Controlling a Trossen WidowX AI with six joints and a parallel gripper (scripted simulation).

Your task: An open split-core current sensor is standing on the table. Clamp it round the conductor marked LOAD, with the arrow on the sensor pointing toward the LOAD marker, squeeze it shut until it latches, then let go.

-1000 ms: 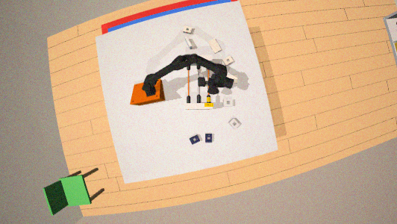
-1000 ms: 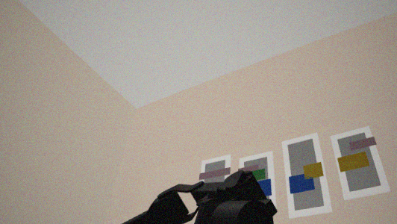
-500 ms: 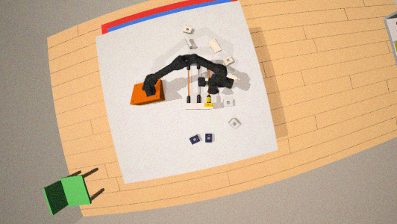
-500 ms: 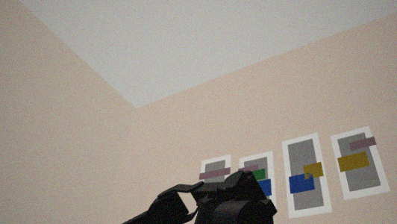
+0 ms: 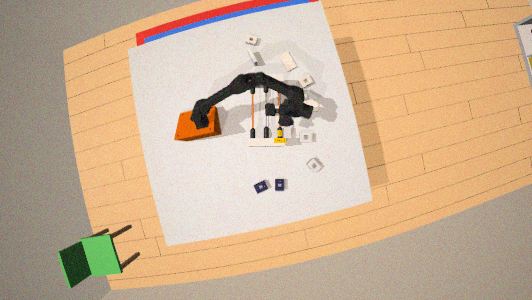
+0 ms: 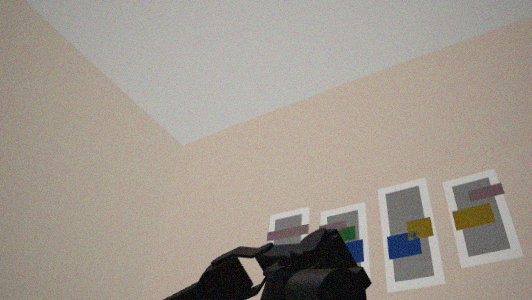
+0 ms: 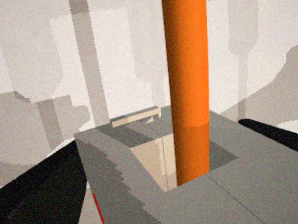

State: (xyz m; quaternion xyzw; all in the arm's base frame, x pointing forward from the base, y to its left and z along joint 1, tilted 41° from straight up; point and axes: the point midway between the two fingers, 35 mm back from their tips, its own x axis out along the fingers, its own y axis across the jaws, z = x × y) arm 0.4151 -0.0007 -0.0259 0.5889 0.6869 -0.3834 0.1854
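Note:
In the wrist view my gripper (image 7: pixel 162 139) is shut on the grey split-core current sensor (image 7: pixel 222 212), with one black finger at each side. An orange conductor (image 7: pixel 182 43) passes through the sensor's square window. A thin red edge shows on the sensor's lower left side; I cannot see its arrow. In the top view the gripper (image 5: pixel 286 116) is over the rightmost conductor of the stand, above the yellow LOAD marker (image 5: pixel 280 140); the sensor is hidden under the arm there. The exterior view shows the arm's black links (image 6: pixel 300 272), walls, ceiling and four framed pictures.
Two more conductors (image 5: pixel 252 112) stand left of the gripper on a white bar (image 5: pixel 260 143). Small white blocks (image 5: pixel 306 136) (image 5: pixel 314 164) (image 5: pixel 287 60) and two navy blocks (image 5: pixel 260 187) (image 5: pixel 280 184) lie on the grey mat (image 5: pixel 175 190). The orange arm base (image 5: pixel 186 131) sits at the left.

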